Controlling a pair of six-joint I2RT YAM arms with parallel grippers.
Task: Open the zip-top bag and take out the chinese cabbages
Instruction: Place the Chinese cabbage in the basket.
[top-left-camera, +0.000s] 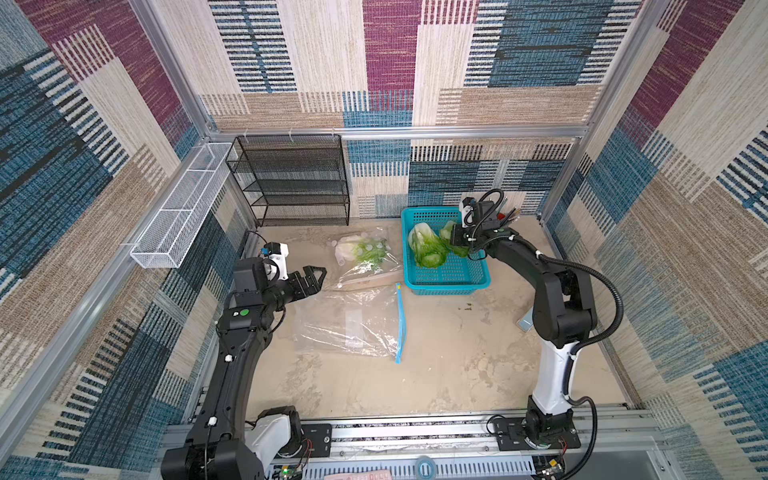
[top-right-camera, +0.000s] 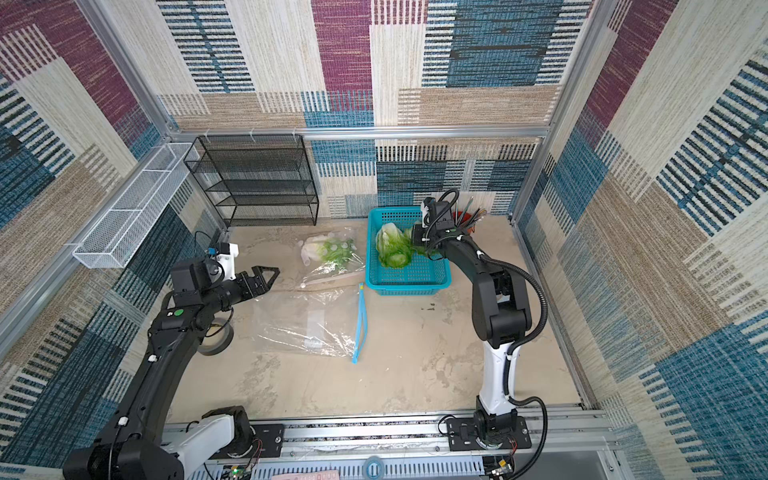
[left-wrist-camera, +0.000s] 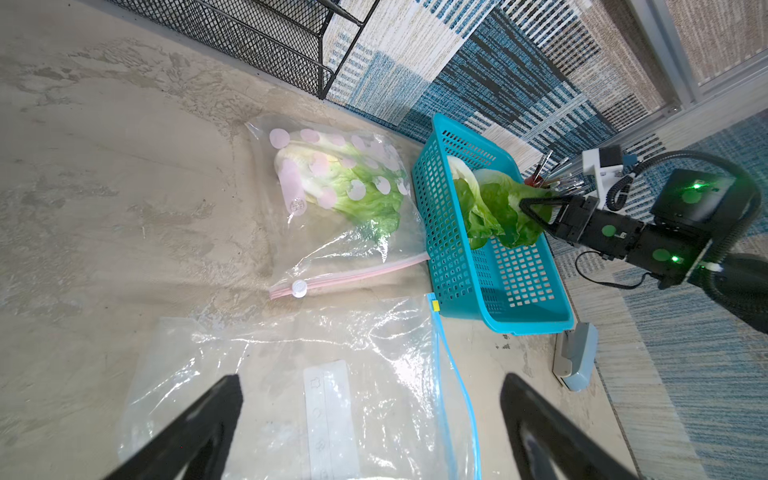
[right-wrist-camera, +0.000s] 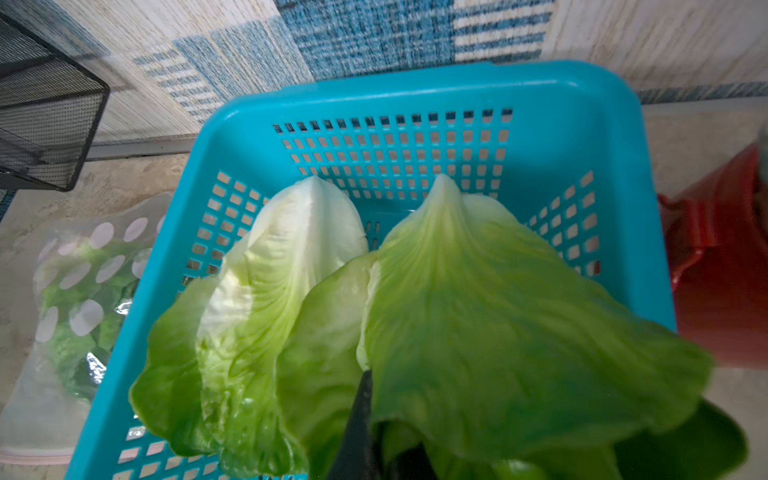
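Top view: the left gripper (top-left-camera: 314, 275) hung wide open near the flat blue-zip bag (top-left-camera: 349, 328). Left wrist: the bagged cabbage (left-wrist-camera: 336, 178) sat in the pink-zip bag (left-wrist-camera: 332, 253), right beside the teal basket (left-wrist-camera: 528, 309). Right wrist: the right gripper (right-wrist-camera: 384, 444) was clamped on the held cabbage (right-wrist-camera: 478, 311) above the basket, with the basket cabbage (right-wrist-camera: 282, 270) lying inside.

On my screens a black mesh rack (top-left-camera: 291, 178) stands against the back wall, with a long white wire basket (top-left-camera: 183, 208) fixed along the side rail next to it. A teal plastic basket (top-left-camera: 446, 286) sits on the sandy tabletop (top-left-camera: 436, 374) near the back, and a red pot (right-wrist-camera: 723, 270) of brushes is just beside its far corner. I can make out a grey tape roll (top-right-camera: 220, 348), partly hidden, at the left edge. A small blue-grey device (left-wrist-camera: 577, 357) lies near the basket's front corner.
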